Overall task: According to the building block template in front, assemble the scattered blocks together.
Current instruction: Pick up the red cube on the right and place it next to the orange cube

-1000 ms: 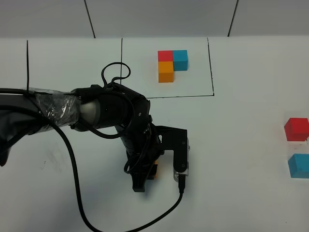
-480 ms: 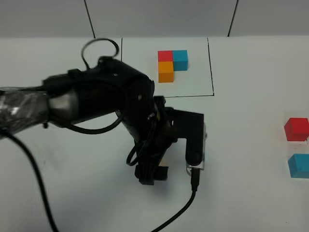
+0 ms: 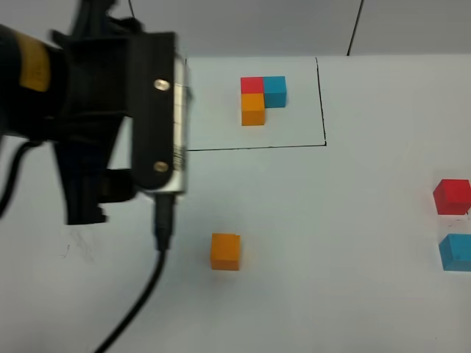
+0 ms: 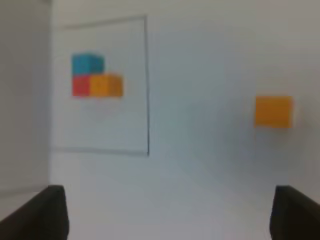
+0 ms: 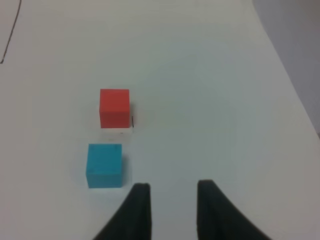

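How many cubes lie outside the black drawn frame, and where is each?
3. The orange cube lies alone in the centre; the red cube and the cyan-blue cube sit at the right edge, slightly apart. The left arm may hide more.

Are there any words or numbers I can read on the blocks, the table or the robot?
None: no words, numbers or signs can be read in any view.
Orange cube, red cube, blue cube: plain faces.
Template trio: plain faces; the black frame around it is only a drawn line.
Yellow band on the left arm: blurred, nothing legible.
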Controlling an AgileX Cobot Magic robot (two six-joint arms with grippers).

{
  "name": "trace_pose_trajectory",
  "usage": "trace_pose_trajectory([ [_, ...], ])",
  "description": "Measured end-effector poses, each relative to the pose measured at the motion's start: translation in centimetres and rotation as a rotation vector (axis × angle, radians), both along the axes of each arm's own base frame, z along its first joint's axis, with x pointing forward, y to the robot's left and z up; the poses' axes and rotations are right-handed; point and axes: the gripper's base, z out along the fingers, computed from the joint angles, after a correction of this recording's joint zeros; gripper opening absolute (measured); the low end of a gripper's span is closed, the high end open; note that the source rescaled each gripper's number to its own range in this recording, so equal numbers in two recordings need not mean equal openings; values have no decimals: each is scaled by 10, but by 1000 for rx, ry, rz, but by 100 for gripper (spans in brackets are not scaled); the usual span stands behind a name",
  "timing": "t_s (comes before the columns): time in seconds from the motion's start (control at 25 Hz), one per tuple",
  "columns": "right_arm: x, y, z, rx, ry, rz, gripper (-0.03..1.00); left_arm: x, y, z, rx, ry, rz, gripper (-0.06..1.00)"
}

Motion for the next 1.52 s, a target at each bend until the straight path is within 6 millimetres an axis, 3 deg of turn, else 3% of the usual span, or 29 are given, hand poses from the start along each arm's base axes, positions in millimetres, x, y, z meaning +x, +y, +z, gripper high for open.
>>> trace_pose_trajectory([
  [0.2, 0, 0, 0, 0, 0, 0, 0, -31, 74, 36, -18, -119, 373, 72],
  [0.4, 0, 0, 0, 0, 0, 0, 0, -98, 147, 64, -262, -309, 505, 70],
  [0.56, 0, 0, 0, 0, 0, 0, 0, -161, 204, 56, -508, -394, 553, 70],
  [0.64, 0, 0, 0, 0, 0, 0, 0, -184, 219, 42, -571, -410, 552, 69],
  [0.76, 0, 0, 0, 0, 0, 0, 0, -212, 222, 21, -564, -444, 581, 69],
  [0.88, 0, 0, 0, 0, 0, 0, 0, -228, 205, 4, -526, -440, 639, 69],
  [1.12, 0, 0, 0, 0, 0, 0, 0, -247, 173, -33, -816, -351, 851, 69],
  [1.28, 0, 0, 0, 0, 0, 0, 0, -234, 164, -64, -930, -305, 1122, 69],
  [1.52, 0, 0, 0, 0, 0, 0, 0, -201, 162, -114, -908, -168, 1356, 69],
])
